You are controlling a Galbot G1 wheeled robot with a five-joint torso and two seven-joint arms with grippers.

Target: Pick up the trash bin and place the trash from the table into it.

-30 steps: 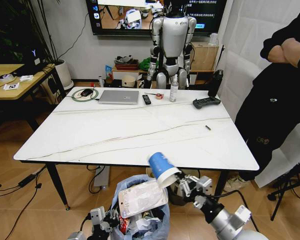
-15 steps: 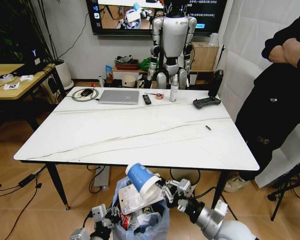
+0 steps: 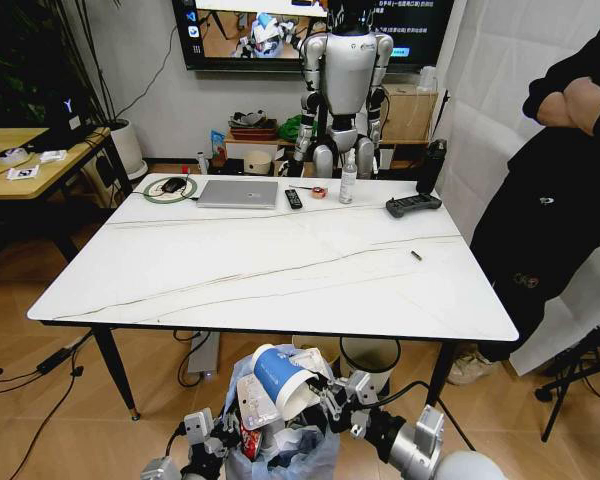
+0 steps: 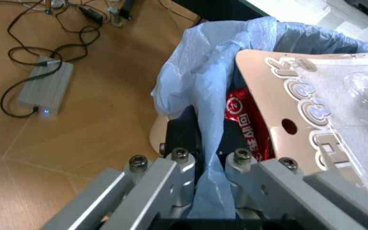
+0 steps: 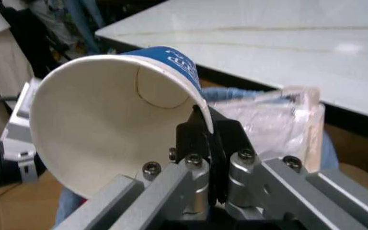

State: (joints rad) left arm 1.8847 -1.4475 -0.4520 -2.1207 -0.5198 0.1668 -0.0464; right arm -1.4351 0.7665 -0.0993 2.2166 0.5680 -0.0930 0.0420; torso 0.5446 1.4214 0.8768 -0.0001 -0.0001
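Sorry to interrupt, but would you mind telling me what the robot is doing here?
It is clearing litter. The left gripper is clamped on the blue bag rim of the trash bin, held below the near edge of the table. The right gripper pinches the rim of a paper cup over the bin, which already holds a clear plastic pack and wrappers.
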